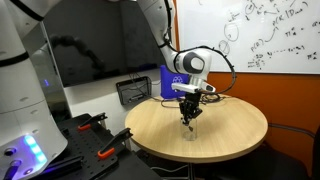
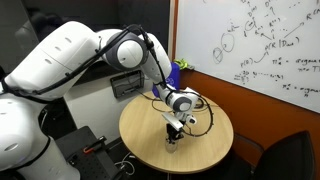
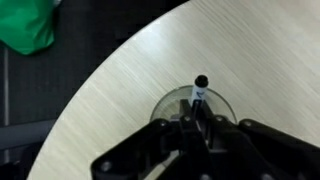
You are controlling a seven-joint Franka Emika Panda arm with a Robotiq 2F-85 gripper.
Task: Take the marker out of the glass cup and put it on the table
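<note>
One gripper (image 1: 188, 112) is hanging mid-frame over the cup (image 1: 189, 128), where the marker (image 3: 201, 90) is standing. It is gripping the marker.

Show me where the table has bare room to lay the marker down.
Bare wood lies between the glass cup and the near edge of the table, and wide stretches run to either side of the cup. It is crowded at the far edge by the blue box, and right at the cup, where the gripper hangs over it.
</note>
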